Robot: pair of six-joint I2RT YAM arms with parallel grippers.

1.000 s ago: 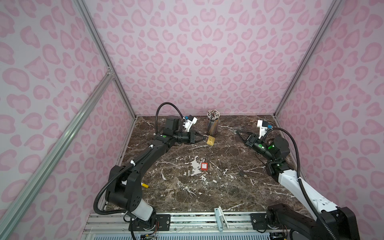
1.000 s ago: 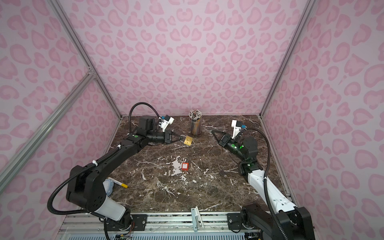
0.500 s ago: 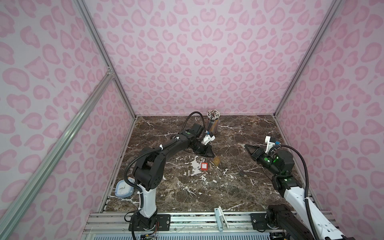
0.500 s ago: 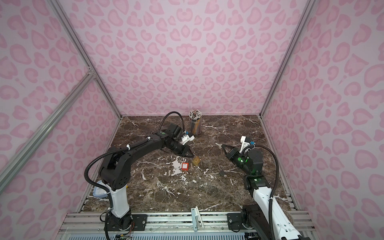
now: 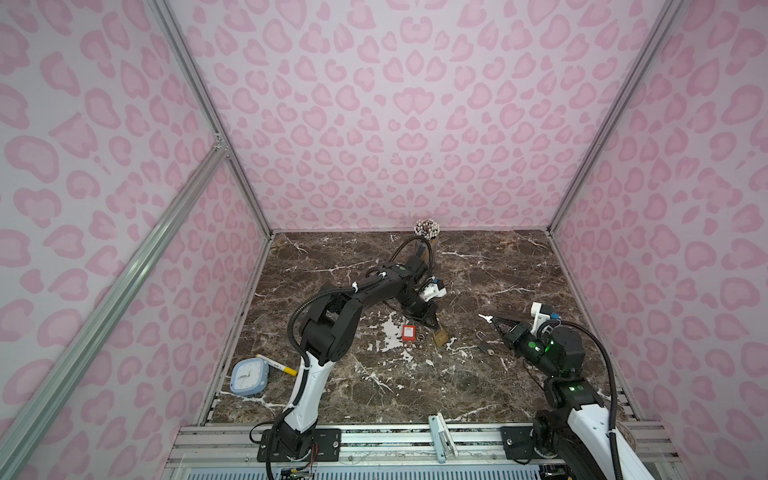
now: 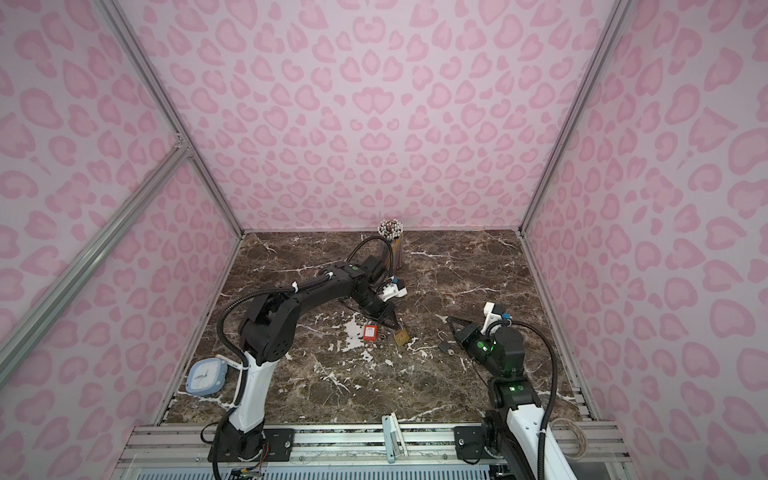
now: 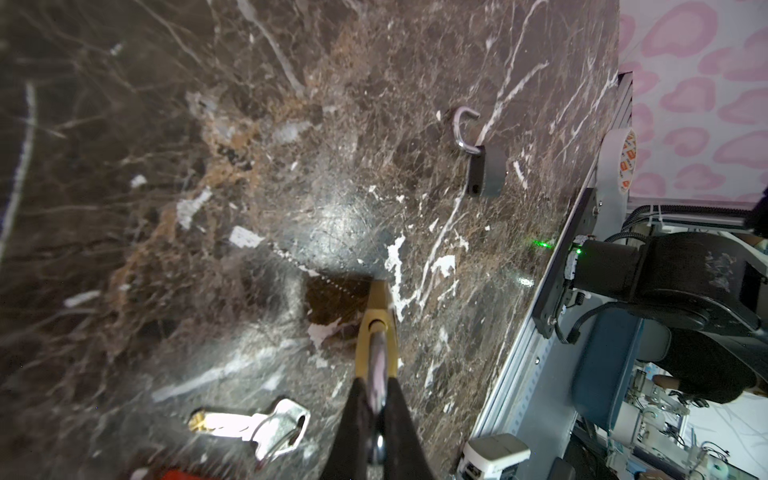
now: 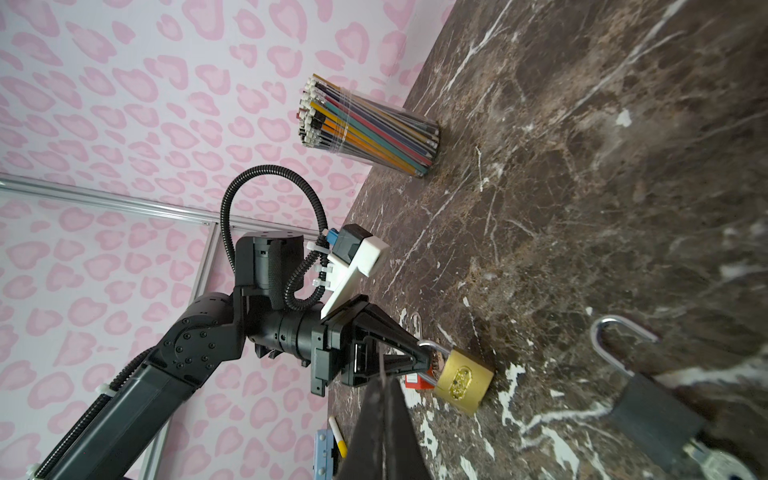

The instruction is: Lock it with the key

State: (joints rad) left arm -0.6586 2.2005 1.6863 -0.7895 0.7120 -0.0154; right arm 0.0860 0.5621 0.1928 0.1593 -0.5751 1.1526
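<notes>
We log the left arm (image 5: 374, 291) stretched to the desk (image 5: 498, 257) middle, wrist dipped. The left fingers (image 8: 390, 330) pinch the steel shackle of the brass padlock (image 8: 463, 380), its tilted body low on the veined marble. The right arm (image 5: 557, 345) folds near the right edge, right fingers (image 8: 368, 428) pressed on a small silver key (image 5: 483, 318), plain only in a top view. The left wrist view shows us a loose ringed key (image 7: 249, 419), a speck from above. A dark padlock (image 7: 486, 170) lies flat, shackle open.

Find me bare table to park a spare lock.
Free: back-right corner, right of pencil cup; front strip from clock to right arm. Crowded: centre, where left gripper holds brass padlock by red padlock, black padlock, right gripper with key.
</notes>
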